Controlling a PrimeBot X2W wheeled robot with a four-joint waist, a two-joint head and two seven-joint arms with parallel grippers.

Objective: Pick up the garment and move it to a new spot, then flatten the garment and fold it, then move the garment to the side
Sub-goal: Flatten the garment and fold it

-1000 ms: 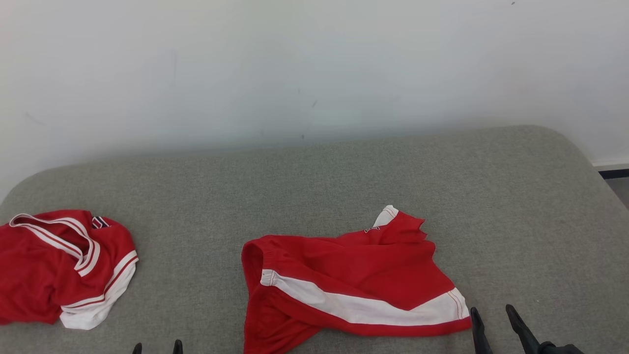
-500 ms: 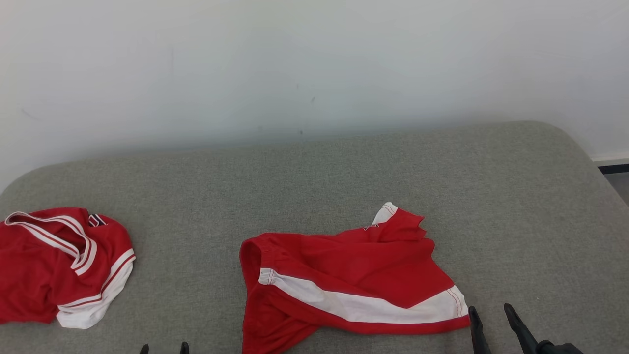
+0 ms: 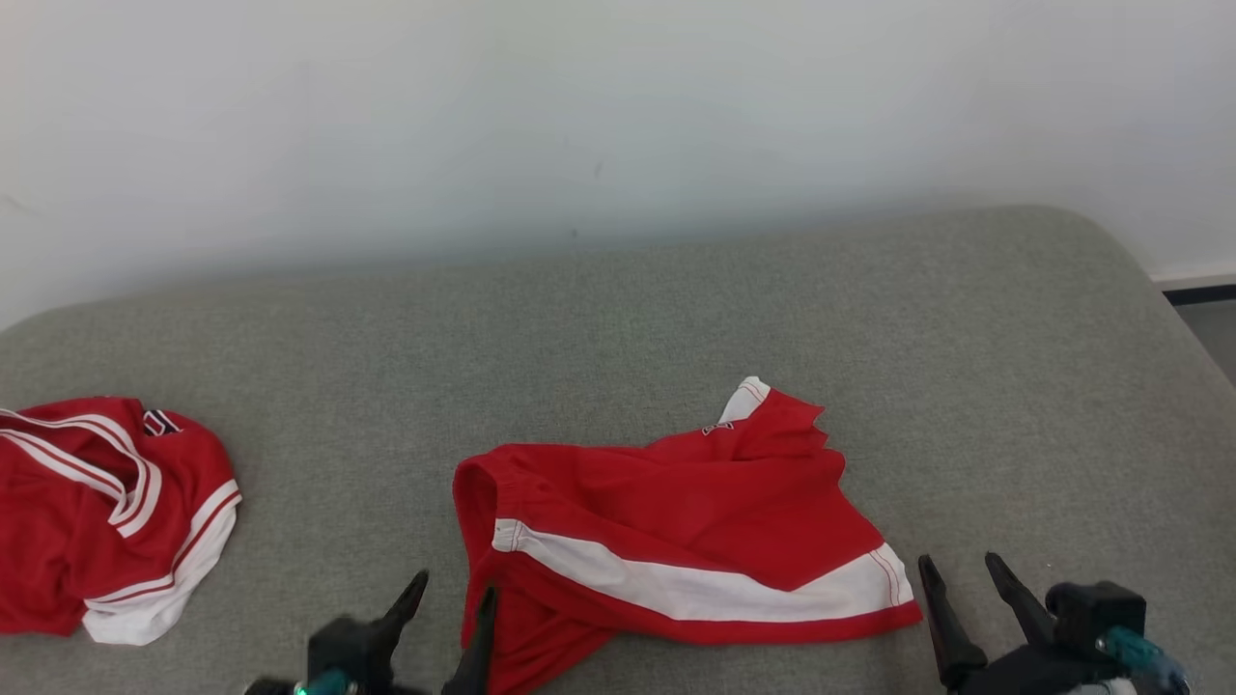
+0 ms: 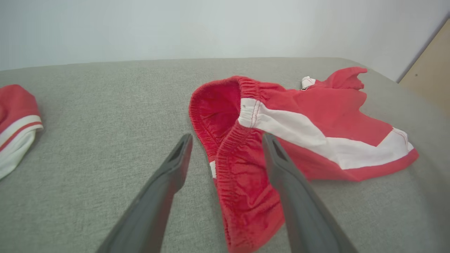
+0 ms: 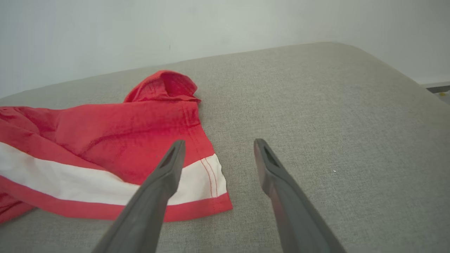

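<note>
You've nothing done yet: shorts lie crumpled, left gripper and right gripper both spread wide, empty; lifting, flattening, folding all remain

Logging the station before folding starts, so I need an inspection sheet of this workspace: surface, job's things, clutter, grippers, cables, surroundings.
Surface: grey fabric pad, rounded corners, bare apart from two garments.
Job's things: red shorts with a white stripe, crumpled at the front middle, not yet flattened.
Clutter: second red garment with white trim, bunched at the left edge, apart from the shorts.
Grippers: left gripper open, fingers either side of the shorts' elastic waistband; right gripper open, beside the shorts' right hem corner; neither holds anything.
Cables: nothing seen.
Surroundings: pale wall behind; dark skirting strip at far right.
</note>
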